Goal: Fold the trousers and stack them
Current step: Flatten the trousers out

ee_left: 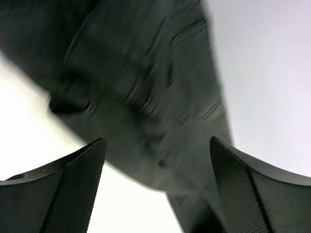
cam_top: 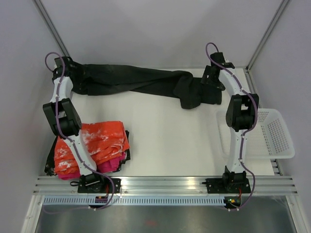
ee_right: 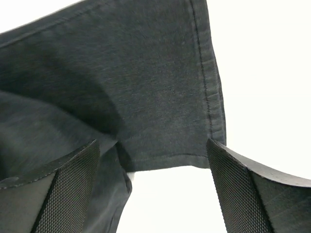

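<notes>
Both pairs of jaws stand spread wide and hold nothing: the left jaws hang just above a rumpled, blurred stretch of the trousers, the right jaws just above a flat stitched hem, with its edge in view between their tips. The trousers lie as a long dark band along the far side, from the far left corner to the far right, with a thicker doubled-over lump toward the right end. The step in hand looks like taking a fresh hold to fold the band end over end. To do it well, each pair of jaws should drop straight down and pinch every layer at its own end, the right pair squarely across the hem; then lift both ends evenly and keep the cloth taut so the lump flattens. The left arm reaches to the far left, elbow bent high, wrist turned down; the right arm mirrors it beside the white basket. The orange-and-white garment lies near the left base, well apart
</notes>
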Controlling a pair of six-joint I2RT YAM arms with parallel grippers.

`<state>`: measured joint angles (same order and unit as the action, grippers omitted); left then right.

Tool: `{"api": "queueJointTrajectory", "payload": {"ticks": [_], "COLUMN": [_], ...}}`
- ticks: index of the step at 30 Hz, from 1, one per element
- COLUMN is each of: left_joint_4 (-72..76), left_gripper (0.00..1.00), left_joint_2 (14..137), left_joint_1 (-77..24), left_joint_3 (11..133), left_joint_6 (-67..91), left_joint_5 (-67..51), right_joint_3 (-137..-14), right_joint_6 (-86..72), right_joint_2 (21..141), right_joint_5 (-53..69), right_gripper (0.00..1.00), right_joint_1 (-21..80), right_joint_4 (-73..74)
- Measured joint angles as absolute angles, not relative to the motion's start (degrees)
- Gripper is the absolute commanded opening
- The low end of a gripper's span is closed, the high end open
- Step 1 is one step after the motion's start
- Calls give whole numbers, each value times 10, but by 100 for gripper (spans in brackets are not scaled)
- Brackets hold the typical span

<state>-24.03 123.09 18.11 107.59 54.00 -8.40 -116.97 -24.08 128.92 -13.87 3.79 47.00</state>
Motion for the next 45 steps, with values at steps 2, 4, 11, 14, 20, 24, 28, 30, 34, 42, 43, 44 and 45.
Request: {"api": "queueJointTrajectory", "payload": {"ticks": [2, 4, 11, 14, 20, 24, 28, 30, 34, 42, 43, 44, 45], "left_joint_4": [-254, -275, -302, -298, -278, -259, -236, -222, -202, -225, -235, -249, -258], "left_gripper": [85, 80, 77, 76, 67, 65, 67, 66, 22, 2, 2, 2, 2], "left_joint_2": [1209, 1186, 1120, 1134, 1215, 1263, 1274, 1278, 1281, 1297, 1294, 1289, 1282], "left_joint_1": [180, 179, 178, 178, 175, 173, 172, 171, 171, 167, 167, 166, 165], "left_joint_3": [1042, 1010, 929, 929, 942, 951, 975, 983, 989, 1018, 1018, 1018, 1017], "left_joint_6": [539, 538, 536, 536, 537, 538, 540, 540, 544, 523, 519, 515, 513], "left_joint_5": [-89, -91, -86, -85, -74, -72, -62, -58, -46, -31, -24, -16, -11], "right_joint_3": [-1167, -1167, -1178, -1183, -1183, -1183, -1183, -1181, -1165, -1132, -1126, -1118, -1110], "right_joint_6": [-255, -266, -279, -279, -279, -279, -280, -283, -284, -268, -263, -257, -251], "right_joint_2": [1303, 1322, 1378, 1382, 1383, 1383, 1383, 1383, 1376, 1356, 1351, 1346, 1341], "right_joint_5": [-142, -143, -143, -145, -154, -153, -153, -153, -151, -157, -159, -161, -163], "right_gripper": [83, 80, 79, 81, 82, 82, 81, 76, 32, 0, 0, 0, 0], "right_joint_1": [38, 38, 39, 39, 38, 36, 35, 35, 35, 36, 36, 36, 36], "right_joint_4": [467, 455, 442, 442, 444, 444, 446, 445, 434, 429, 429, 431, 435]}}
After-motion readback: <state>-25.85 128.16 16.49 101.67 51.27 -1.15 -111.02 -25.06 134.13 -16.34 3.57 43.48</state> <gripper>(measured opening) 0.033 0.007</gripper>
